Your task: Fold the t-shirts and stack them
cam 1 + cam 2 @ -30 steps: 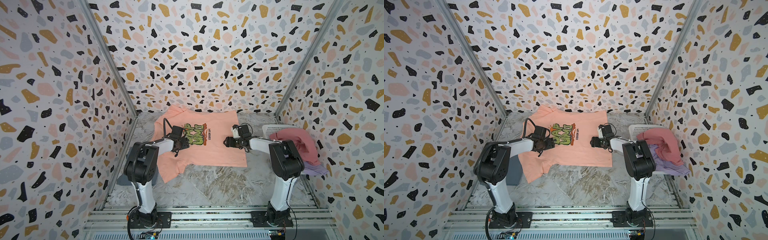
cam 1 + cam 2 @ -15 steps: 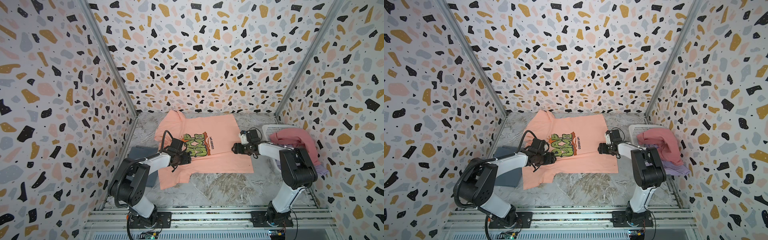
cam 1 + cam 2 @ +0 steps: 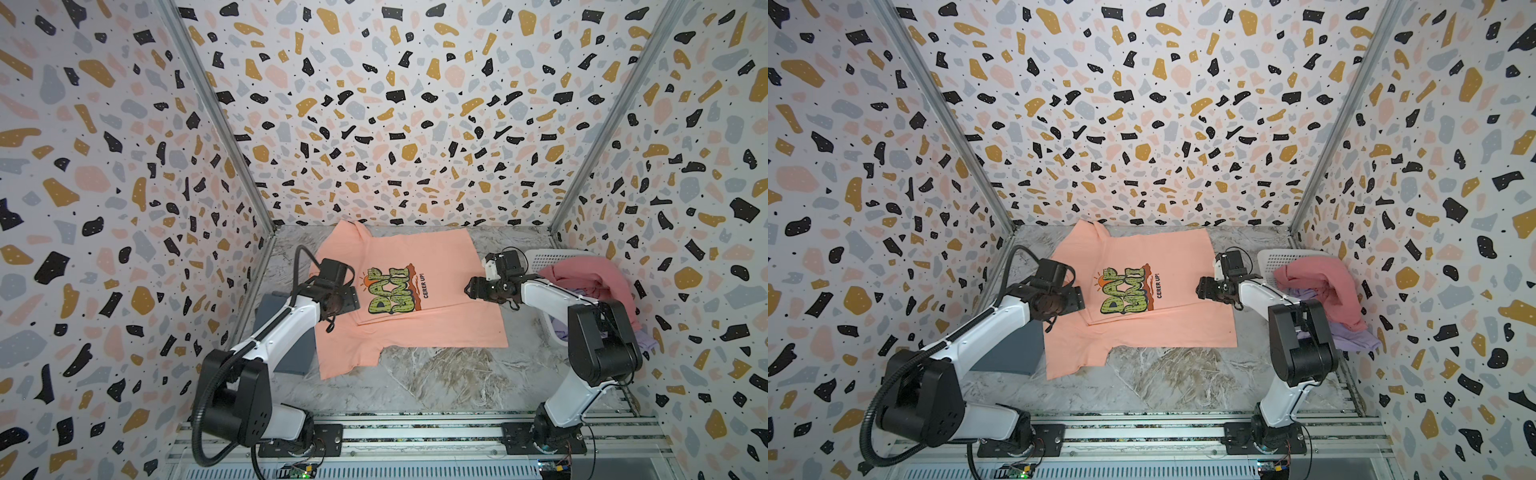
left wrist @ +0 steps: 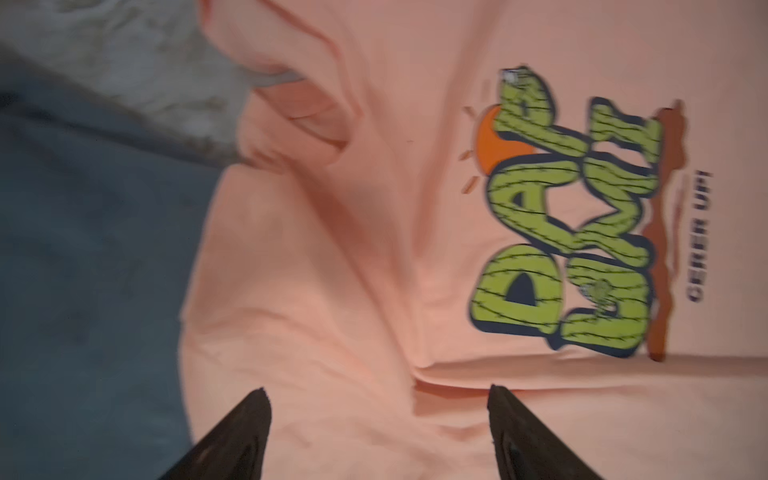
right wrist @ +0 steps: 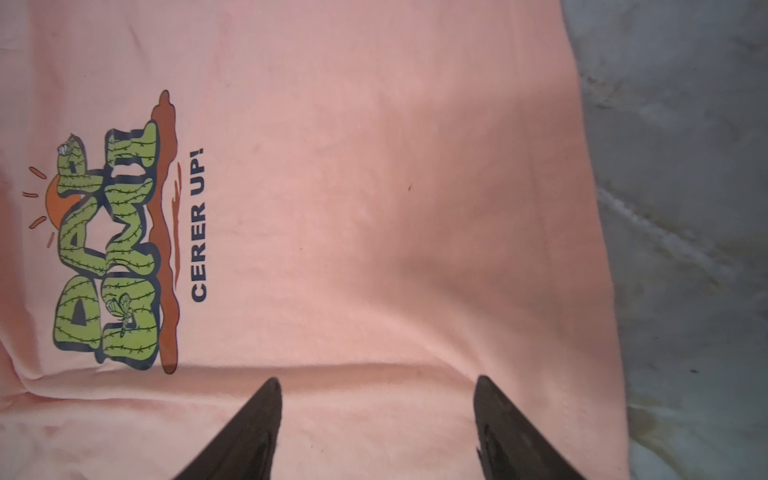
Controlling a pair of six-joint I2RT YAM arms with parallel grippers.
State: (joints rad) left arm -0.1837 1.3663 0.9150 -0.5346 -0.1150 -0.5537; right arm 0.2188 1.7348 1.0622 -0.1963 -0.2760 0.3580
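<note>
The peach-orange t-shirt [image 3: 436, 328] [image 3: 1163, 328] with the green graphic lies spread flat in the middle of the table in both top views. A low crease runs across it below the graphic. My left gripper [image 3: 353, 297] [image 3: 1079, 297] [image 4: 376, 392] hovers open over the shirt's left part, beside the graphic, with only cloth [image 4: 332, 291] under the jaws. My right gripper [image 3: 471, 287] [image 3: 1200, 287] [image 5: 376, 382] hovers open over the shirt's right part [image 5: 374, 208], holding nothing. A folded slate-grey t-shirt [image 3: 291, 353] [image 3: 1009, 353] [image 4: 83, 249] lies at the left, partly under the peach one.
A white perforated basket [image 3: 548, 257] [image 3: 1275, 259] stands at the right wall. A dusty-rose t-shirt [image 3: 590, 278] [image 3: 1320, 282] is draped over it, with a lavender one [image 3: 646, 345] [image 3: 1350, 336] beneath. Patterned walls close in three sides. Bare marble table [image 3: 436, 382] shows in front.
The peach shirt slid toward the front of the table with both grippers, then settled flat. Both grippers have since risen slightly off the cloth, and the left jaws stand a little wider.
</note>
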